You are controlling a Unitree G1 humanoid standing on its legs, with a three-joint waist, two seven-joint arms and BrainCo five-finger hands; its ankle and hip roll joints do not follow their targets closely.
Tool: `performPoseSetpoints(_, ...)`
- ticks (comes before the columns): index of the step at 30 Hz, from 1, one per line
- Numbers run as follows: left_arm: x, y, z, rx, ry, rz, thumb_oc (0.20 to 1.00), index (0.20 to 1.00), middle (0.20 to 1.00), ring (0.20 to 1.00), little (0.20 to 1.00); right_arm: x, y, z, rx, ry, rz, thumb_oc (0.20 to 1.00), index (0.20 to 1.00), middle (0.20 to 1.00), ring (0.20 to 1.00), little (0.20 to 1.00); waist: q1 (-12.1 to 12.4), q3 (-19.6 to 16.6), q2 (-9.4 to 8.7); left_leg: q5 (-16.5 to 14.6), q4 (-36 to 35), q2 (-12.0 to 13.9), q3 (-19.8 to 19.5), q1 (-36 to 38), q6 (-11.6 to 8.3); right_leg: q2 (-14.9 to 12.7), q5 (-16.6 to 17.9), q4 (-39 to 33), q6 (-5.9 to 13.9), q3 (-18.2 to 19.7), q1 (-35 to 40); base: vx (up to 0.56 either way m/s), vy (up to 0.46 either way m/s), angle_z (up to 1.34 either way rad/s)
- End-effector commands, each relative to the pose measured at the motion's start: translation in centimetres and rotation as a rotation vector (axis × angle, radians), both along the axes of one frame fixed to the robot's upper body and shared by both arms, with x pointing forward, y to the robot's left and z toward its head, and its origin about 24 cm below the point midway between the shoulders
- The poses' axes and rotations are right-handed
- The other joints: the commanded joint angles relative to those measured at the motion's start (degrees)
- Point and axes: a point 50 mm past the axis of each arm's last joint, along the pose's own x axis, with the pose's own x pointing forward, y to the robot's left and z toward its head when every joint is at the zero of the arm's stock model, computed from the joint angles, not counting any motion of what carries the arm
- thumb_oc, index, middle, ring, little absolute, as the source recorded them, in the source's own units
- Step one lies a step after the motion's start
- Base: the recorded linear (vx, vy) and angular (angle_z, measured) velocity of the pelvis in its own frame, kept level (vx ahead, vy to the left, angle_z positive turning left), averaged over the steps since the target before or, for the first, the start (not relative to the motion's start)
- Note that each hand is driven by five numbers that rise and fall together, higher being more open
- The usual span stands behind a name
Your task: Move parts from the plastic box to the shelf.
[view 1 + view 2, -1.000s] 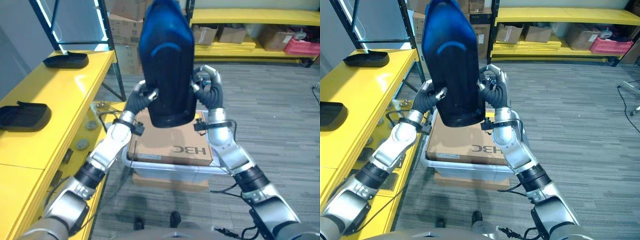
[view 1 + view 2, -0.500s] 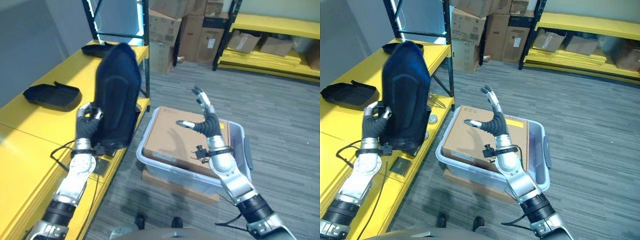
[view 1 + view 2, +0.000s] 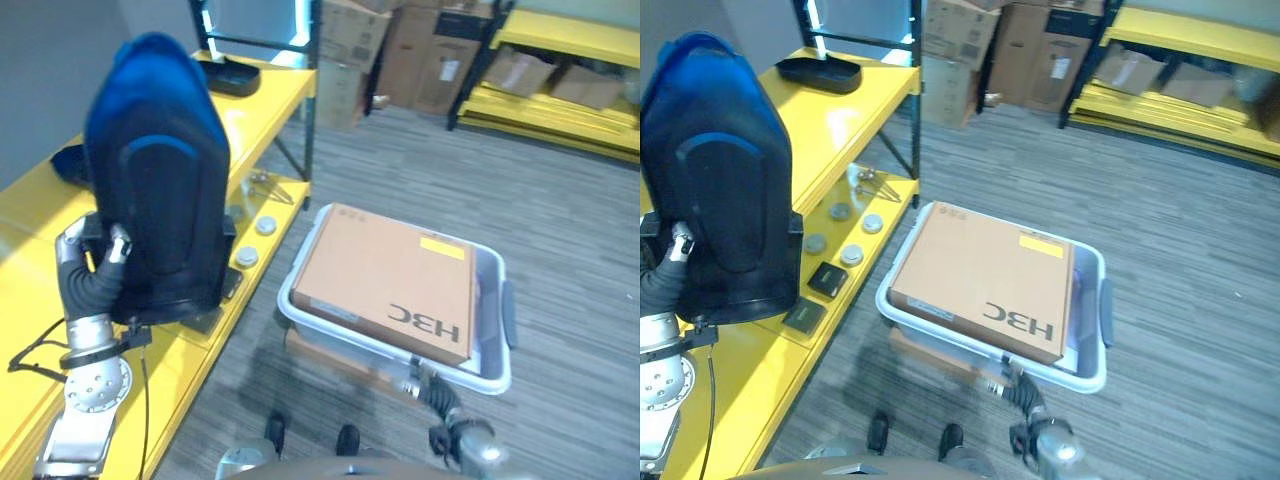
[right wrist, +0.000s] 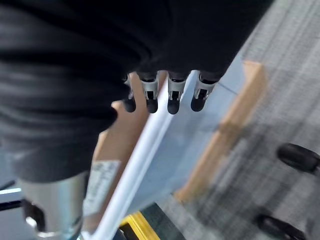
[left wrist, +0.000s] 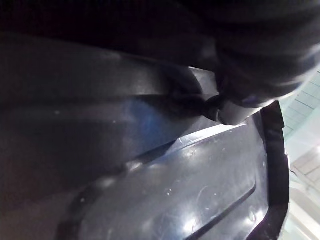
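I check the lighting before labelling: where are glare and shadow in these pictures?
Right eye view: glare on the yellow shelf top, a shadow on the floor beside the plastic box. Left wrist view: the black part is mostly dark, with a pale sheen across it.

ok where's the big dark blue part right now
The dark blue part stands upright in the left hand over the yellow shelf, left of the plastic box.
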Motion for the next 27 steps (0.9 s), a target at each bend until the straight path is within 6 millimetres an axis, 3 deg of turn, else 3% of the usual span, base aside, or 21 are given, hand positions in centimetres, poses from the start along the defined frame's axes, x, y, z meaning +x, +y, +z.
performPoseSetpoints(1, -1.4, 0.4, 3.9, -0.009, -0.248, -0.083, 0.200, 0.200, 0.200, 0.200, 0.200, 2.1, 1.7, 0.3, 0.034, -0.055, 0.026, 1.000, 1.000, 1.000, 1.000, 1.000, 1.2, 0.0, -1.84, 1.7, 0.4, 3.9, 6.7, -0.4, -4.05, -2.7, -4.3, 1.1, 2.28, -3.0, 4.3, -0.04, 0.067, 0.92)
performPoseSetpoints(2, -1.5, 0.3, 4.0, -0.014, -0.256, -0.104, 0.200, 0.200, 0.200, 0.200, 0.200, 1.3, 2.0, -0.5, 0.015, 0.006, 0.042, 1.000, 1.000, 1.000, 1.000, 1.000, 1.1, 0.4, -1.80, 2.0, 0.4, 4.8, 9.4, -0.4, -4.58, -3.1, -4.5, 1.5, 2.49, -5.0, 4.9, 0.00, 0.086, 1.34)
performPoseSetpoints(3, -1.3, 0.0, 4.0, -0.013, -0.269, -0.150, 0.200, 0.200, 0.200, 0.200, 0.200, 0.1, 2.3, -1.8, -0.013, 0.074, 0.021, 1.000, 1.000, 1.000, 1.000, 1.000, 0.4, 0.8, -1.78, 2.1, 0.5, 6.8, 15.2, 0.4, -5.72, -3.8, -5.2, 2.4, 3.34, -7.8, 6.0, -0.01, 0.135, 1.48)
performPoseSetpoints(5, -0.3, -0.8, 4.4, -0.011, -0.283, -0.222, 0.200, 0.200, 0.200, 0.200, 0.200, -0.9, 2.4, -3.4, -0.046, 0.178, -0.025, 1.000, 1.000, 1.000, 1.000, 1.000, -0.7, 1.2, -1.59, 3.4, 0.7, 8.7, 22.7, 0.7, -5.99, -4.5, -5.1, 4.3, 3.80, -11.8, 6.2, -0.05, 0.181, 1.89)
performPoseSetpoints(7, 1.4, -2.1, 4.9, 0.013, -0.280, -0.280, 0.200, 0.200, 0.200, 0.200, 0.200, -1.6, 1.3, -5.3, -0.096, 0.302, -0.113, 1.000, 1.000, 1.000, 1.000, 1.000, -0.9, 0.8, -0.90, 4.8, 0.8, 10.0, 27.8, 0.2, -6.20, -5.4, -5.3, 6.0, 4.08, -14.7, 6.9, -0.02, 0.258, 2.43)
performPoseSetpoints(8, 1.6, -2.2, 5.0, 0.013, -0.282, -0.288, 0.200, 0.200, 0.200, 0.200, 0.200, -1.6, 1.2, -5.4, -0.099, 0.314, -0.117, 1.000, 1.000, 1.000, 1.000, 1.000, -0.8, 0.8, -0.81, 4.9, 0.8, 10.0, 28.0, 0.1, -6.20, -5.4, -5.5, 6.2, 4.10, -14.9, 7.0, 0.05, 0.309, 2.26)
performPoseSetpoints(11, 2.3, -3.0, 5.6, -0.001, -0.276, -0.351, 0.200, 0.200, 0.200, 0.200, 0.200, -2.4, -0.2, -6.4, -0.140, 0.441, -0.137, 1.000, 1.000, 1.000, 1.000, 1.000, 1.3, 0.1, 0.04, 4.6, 0.8, 9.1, 26.2, -1.9, -5.59, -6.6, -7.6, 8.3, 3.93, -15.3, 8.7, 0.06, 0.206, 0.99)
performPoseSetpoints(12, 2.6, -3.3, 5.9, 0.000, -0.272, -0.390, 0.200, 0.200, 0.200, 0.200, 0.200, -2.9, -0.9, -6.6, -0.164, 0.482, -0.157, 1.000, 1.000, 1.000, 1.000, 1.000, 2.4, -0.3, 0.14, 3.7, 0.8, 7.7, 25.2, -2.6, -4.50, -7.6, -8.3, 10.1, 4.40, -15.4, 9.4, 0.06, 0.236, 0.12)
performPoseSetpoints(14, 2.9, -3.9, 6.3, 0.013, -0.263, -0.442, 0.200, 0.200, 0.200, 0.200, 0.200, -3.7, -1.7, -6.9, -0.161, 0.556, -0.170, 1.000, 1.000, 1.000, 1.000, 1.000, 3.0, -0.6, 0.33, 2.4, 0.7, 5.8, 24.4, -2.7, -2.81, -10.6, -5.8, 16.0, 5.85, -15.5, 8.6, 0.09, 0.261, -0.02)
performPoseSetpoints(15, 3.3, -4.4, 6.6, 0.015, -0.255, -0.488, 0.200, 0.200, 0.200, 0.200, 0.200, -4.4, -2.3, -7.0, -0.167, 0.590, -0.178, 1.000, 1.000, 1.000, 1.000, 1.000, 2.6, -0.3, 0.53, 1.2, 0.7, 4.2, 23.6, -2.5, -1.50, -13.3, -3.0, 22.1, 7.12, -14.2, 6.8, 0.18, 0.303, 0.49)
performPoseSetpoints(16, 3.8, -5.8, 7.0, 0.033, -0.248, -0.567, 0.200, 0.200, 0.200, 0.200, 0.200, -4.2, -3.1, -6.9, -0.186, 0.598, -0.174, 1.000, 1.000, 1.000, 1.000, 1.000, 1.0, 0.8, 0.41, -0.2, 0.6, 2.2, 20.9, -1.5, -0.01, -13.2, -1.8, 27.2, 7.66, -7.2, 2.6, 0.16, 0.250, 0.82)
performPoseSetpoints(17, 3.9, -5.8, 7.0, 0.033, -0.249, -0.569, 0.200, 0.200, 0.200, 0.200, 0.200, -4.1, -3.2, -6.8, -0.186, 0.596, -0.175, 1.000, 1.000, 1.000, 1.000, 1.000, 1.0, 0.8, 0.47, -0.2, 0.7, 2.2, 20.9, -1.6, 0.00, -13.2, -1.9, 27.3, 7.62, -7.2, 2.5, 0.14, 0.104, 1.31)
performPoseSetpoints(18, 4.1, -6.5, 7.1, 0.031, -0.245, -0.608, 0.200, 0.200, 0.200, 0.200, 0.200, -4.1, -3.2, -6.8, -0.178, 0.599, -0.176, 1.000, 1.000, 1.000, 1.000, 1.000, 0.0, 1.1, 0.46, -0.3, 0.5, 1.7, 18.8, -1.3, 0.18, -10.8, -2.7, 26.7, 6.99, -4.0, 0.6, 0.10, -0.045, 1.29)
performPoseSetpoints(19, 4.5, -7.4, 7.3, 0.019, -0.239, -0.663, 0.200, 0.200, 0.200, 0.200, 0.200, -3.6, -3.2, -6.7, -0.164, 0.581, -0.174, 1.000, 1.000, 1.000, 1.000, 1.000, -1.5, 1.2, 0.62, -0.2, 0.4, 1.3, 14.9, -1.0, 0.23, -6.9, -4.3, 24.9, 5.68, -0.4, -1.9, 0.08, -0.117, 1.12)
performPoseSetpoints(20, 5.0, -8.5, 7.6, 0.010, -0.233, -0.721, 0.200, 0.200, 0.200, 0.200, 0.200, -2.8, -3.1, -6.6, -0.141, 0.558, -0.185, 1.000, 1.000, 1.000, 1.000, 1.000, -3.0, 0.9, 1.04, 0.9, 0.4, 0.9, 10.9, -1.3, 0.69, -2.9, -3.8, 20.9, 3.89, 2.3, -4.5, 0.07, -0.146, 0.71)
performPoseSetpoints(23, 5.4, -9.8, 7.9, -0.023, -0.219, -0.794, 0.200, 0.200, 0.200, 0.200, 0.200, -1.7, -2.9, -6.4, -0.107, 0.538, -0.153, 1.000, 1.000, 1.000, 1.000, 1.000, -4.6, 0.3, 0.82, 0.4, 0.4, -0.5, 4.7, -0.9, 1.09, 1.0, -5.2, 14.9, 2.24, 7.1, -5.0, 0.07, -0.136, 1.85)
performPoseSetpoints(24, 5.4, -10.2, 7.9, -0.055, -0.208, -0.819, 0.200, 0.200, 0.200, 0.200, 0.200, -1.0, -3.0, -6.2, -0.106, 0.520, -0.139, 1.000, 1.000, 1.000, 1.000, 1.000, -4.4, 0.0, 0.66, 0.5, 0.4, -0.9, 2.5, -0.8, 0.86, 2.2, -5.9, 12.0, 1.07, 8.5, -3.9, 0.07, -0.163, 1.66)
performPoseSetpoints(27, 5.3, -10.5, 7.4, -0.079, -0.182, -0.824, 0.200, 0.200, 0.200, 0.200, 0.200, 0.3, -2.5, -5.9, -0.071, 0.505, -0.092, 1.000, 1.000, 1.000, 1.000, 1.000, -3.0, -0.6, 0.00, 0.9, 0.4, -2.6, -0.7, -1.2, 0.54, 3.4, -5.2, 7.6, 0.08, 10.5, -1.4, 0.09, -0.095, 1.47)
